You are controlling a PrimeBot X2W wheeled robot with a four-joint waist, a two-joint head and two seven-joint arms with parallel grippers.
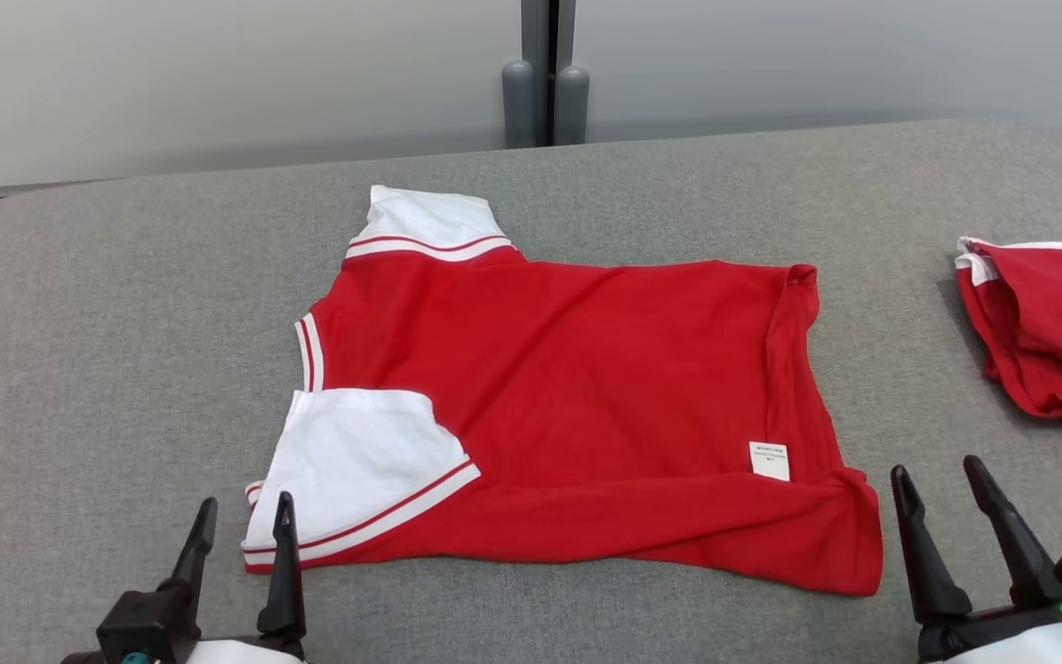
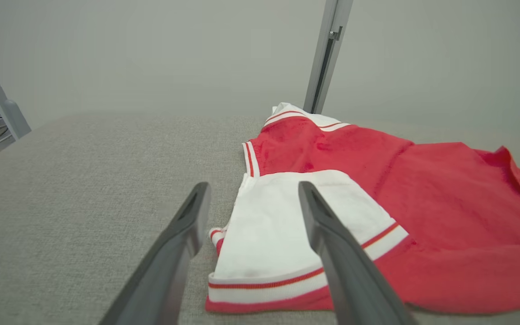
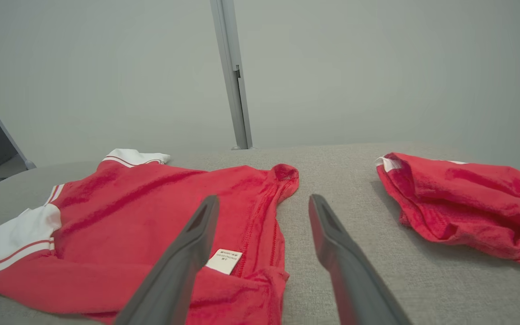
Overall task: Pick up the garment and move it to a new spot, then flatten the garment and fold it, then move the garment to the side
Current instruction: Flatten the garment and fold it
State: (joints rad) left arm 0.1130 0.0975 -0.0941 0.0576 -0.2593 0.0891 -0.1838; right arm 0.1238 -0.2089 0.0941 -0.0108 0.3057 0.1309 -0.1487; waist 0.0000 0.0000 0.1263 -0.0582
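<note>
The garment is a red shirt with white, red-striped sleeves, spread on the grey table with its near edge folded up over itself and a small white label showing. My left gripper stands open just in front of the near white sleeve, holding nothing. My right gripper is open beside the garment's near right corner, also holding nothing. In the wrist views, the left gripper and right gripper hang a little above the cloth.
A second red and white garment lies bunched at the table's right edge, also seen as the bunched garment. A grey post divides the wall panels behind the grey table. Bare tabletop lies left of the shirt.
</note>
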